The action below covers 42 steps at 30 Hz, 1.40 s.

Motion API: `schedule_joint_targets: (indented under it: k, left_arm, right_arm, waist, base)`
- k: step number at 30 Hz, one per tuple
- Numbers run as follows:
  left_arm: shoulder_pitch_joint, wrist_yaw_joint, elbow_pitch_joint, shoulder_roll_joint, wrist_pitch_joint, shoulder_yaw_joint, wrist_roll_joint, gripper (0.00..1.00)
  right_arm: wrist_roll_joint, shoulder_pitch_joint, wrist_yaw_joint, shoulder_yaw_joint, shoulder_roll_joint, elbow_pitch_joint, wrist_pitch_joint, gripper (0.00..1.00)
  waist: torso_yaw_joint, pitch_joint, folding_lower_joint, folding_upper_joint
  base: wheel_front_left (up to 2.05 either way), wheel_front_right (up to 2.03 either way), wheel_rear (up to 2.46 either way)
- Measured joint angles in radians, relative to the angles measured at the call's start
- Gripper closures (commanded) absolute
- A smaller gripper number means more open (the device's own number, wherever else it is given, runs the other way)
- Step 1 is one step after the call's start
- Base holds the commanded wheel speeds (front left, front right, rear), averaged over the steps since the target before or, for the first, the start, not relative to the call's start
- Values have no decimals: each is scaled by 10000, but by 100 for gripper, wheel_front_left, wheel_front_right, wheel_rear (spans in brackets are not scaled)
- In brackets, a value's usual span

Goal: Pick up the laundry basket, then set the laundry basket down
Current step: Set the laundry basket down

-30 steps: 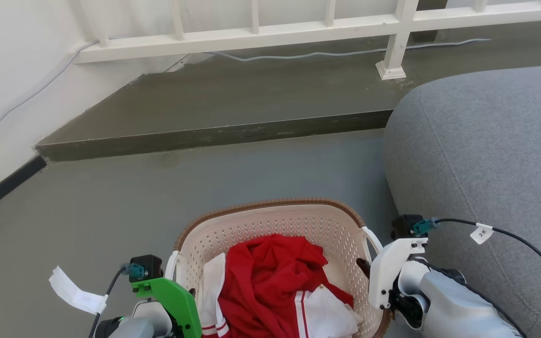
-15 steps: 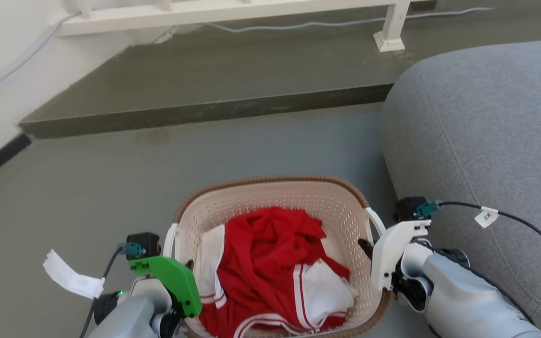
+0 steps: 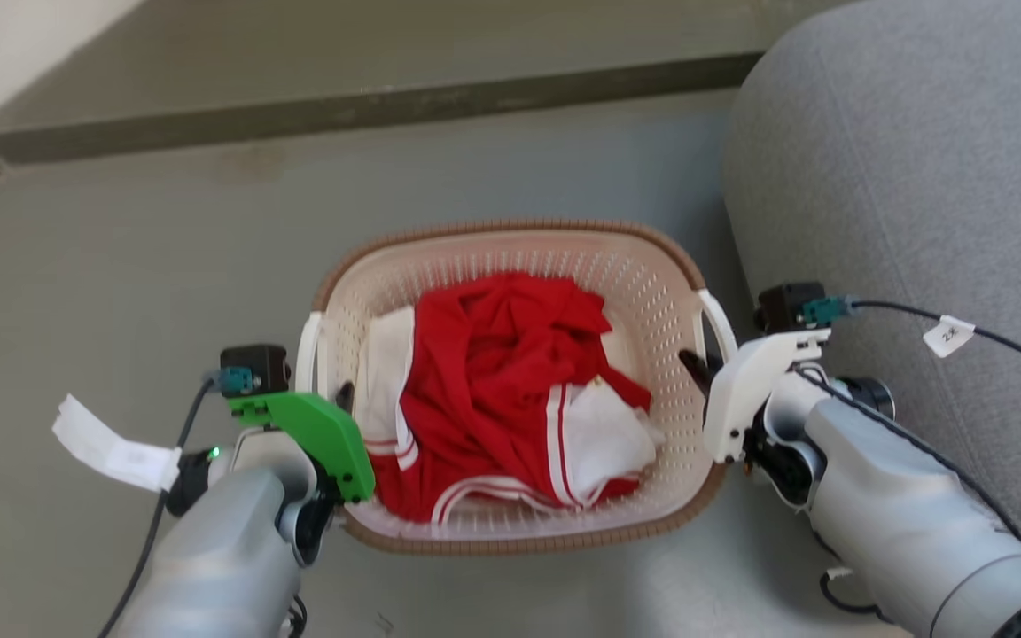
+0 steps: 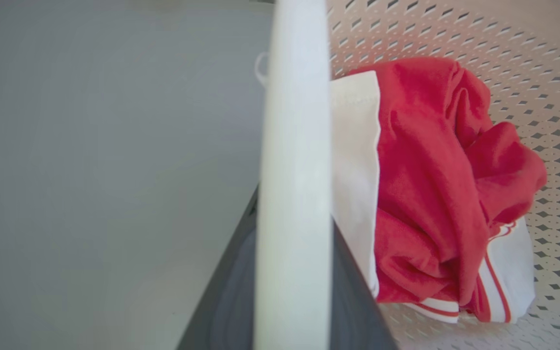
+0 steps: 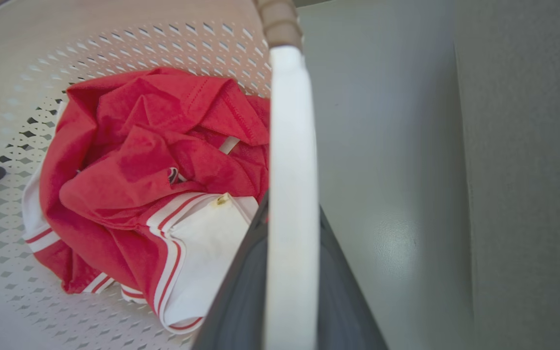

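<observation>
The laundry basket is cream and perforated with a brown woven rim, and sits low in the middle of the head view. It holds a crumpled red and white garment. My left gripper is shut on the basket's white left handle, which runs between its dark fingers. My right gripper is shut on the white right handle, with a dark finger on each side. Whether the basket's base touches the floor, I cannot tell.
A large grey upholstered seat rises close to the basket's right side and to my right arm. A low dark step crosses the far floor. Grey floor lies to the left and ahead. Cables with paper tags hang from both wrists.
The head camera has tilted downward, so the railing has left the picture and the whole basket now shows. Both grippers stay on the handles.
</observation>
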<state>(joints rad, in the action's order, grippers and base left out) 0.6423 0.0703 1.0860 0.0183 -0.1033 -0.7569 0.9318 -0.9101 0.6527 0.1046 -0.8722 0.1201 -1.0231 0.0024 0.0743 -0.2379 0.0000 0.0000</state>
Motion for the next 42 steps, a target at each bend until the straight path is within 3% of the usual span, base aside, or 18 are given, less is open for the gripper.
schedule_joint_targets:
  k: [20,42]
  left_arm:
    - [1854,-159,59,4,-52,2,-140,100]
    - [3837,-268,169,36,-780,92,-378,100]
  right_arm:
    - [215,1774,2,8,196,27,-988,100]
    - [397,3604,4,36,291,-84,-1914,100]
  waist:
    - [82,-2768,2,0]
    - [-34,-5553,1,0]
  base:
    - [0,0,0]
    - [0,0,0]
